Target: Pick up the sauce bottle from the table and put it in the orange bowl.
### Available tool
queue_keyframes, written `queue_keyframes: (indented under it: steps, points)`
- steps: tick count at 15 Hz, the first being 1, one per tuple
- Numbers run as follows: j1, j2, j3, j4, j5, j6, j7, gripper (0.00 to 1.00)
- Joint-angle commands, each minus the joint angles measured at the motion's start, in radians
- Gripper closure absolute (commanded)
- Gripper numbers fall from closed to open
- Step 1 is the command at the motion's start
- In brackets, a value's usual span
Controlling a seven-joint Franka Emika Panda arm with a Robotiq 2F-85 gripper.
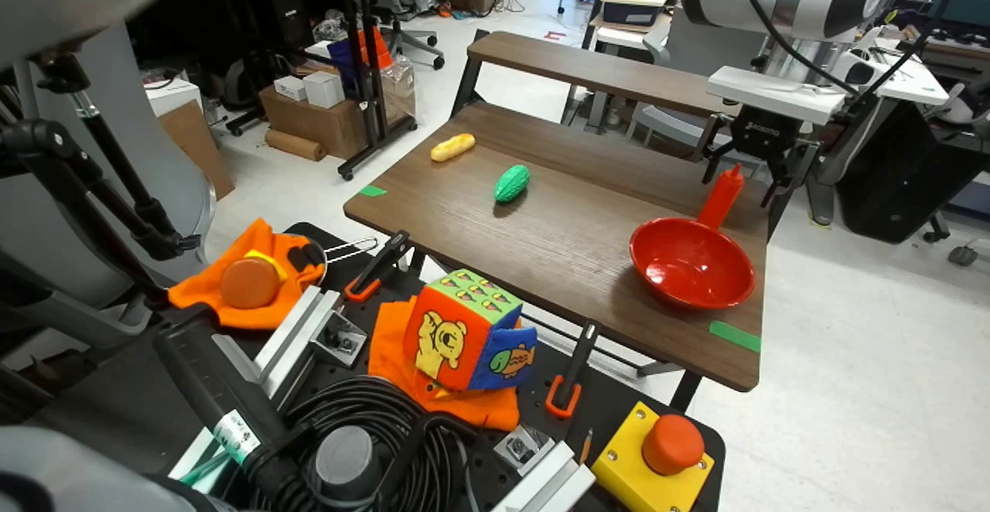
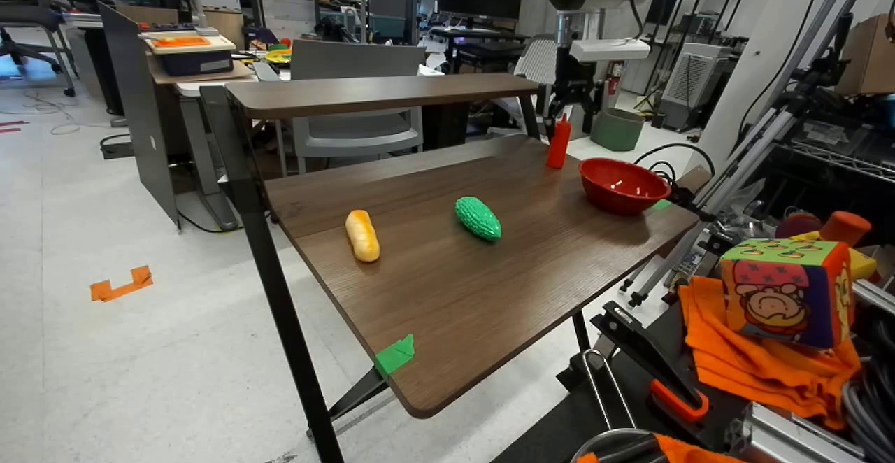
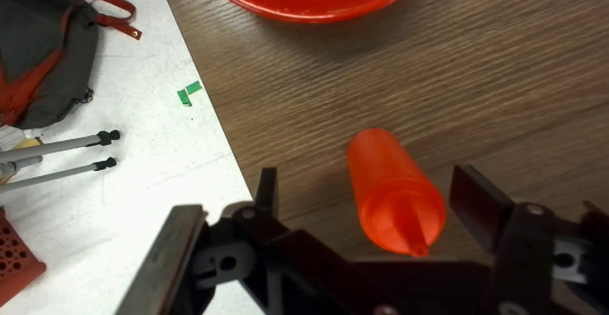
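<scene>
The sauce bottle [image 1: 720, 199] is slim and red-orange with a narrow nozzle. It stands upright on the table, also in an exterior view [image 2: 559, 145]. The orange bowl [image 1: 692, 261] is wide, shallow and red-orange, and looks empty; it stands close to the bottle, also in an exterior view [image 2: 622, 187]. In the wrist view the bowl [image 3: 314, 1] is cut off at the top edge. My gripper [image 3: 365, 186] is open around the upper part of the bottle [image 3: 392, 182]. The bottle is nearer the right-hand finger in the wrist view, with gaps on both sides.
A green oblong item [image 1: 512, 184] and a yellow oblong item [image 1: 452, 147] lie farther along the table [image 1: 572, 241]. A raised shelf [image 1: 588, 63] runs along one long edge. A black cart [image 1: 541, 411] with a soft cube [image 1: 468, 334] stands along the opposite edge.
</scene>
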Motion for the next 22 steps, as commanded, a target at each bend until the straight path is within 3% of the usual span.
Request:
queue_keyframes:
  steps: [1,7,12,19,22]
  points:
    - [0.005,0.054,0.0,0.083,-0.035,-0.029,0.023,0.39]
    - [0.01,0.055,0.004,0.099,-0.053,-0.049,0.006,0.85]
    - [-0.007,-0.116,0.027,-0.047,-0.015,-0.029,-0.119,0.88]
    - [-0.056,-0.391,0.046,-0.394,-0.062,0.029,-0.39,0.88]
    - [-0.053,-0.468,0.043,-0.546,-0.086,0.06,-0.442,0.88]
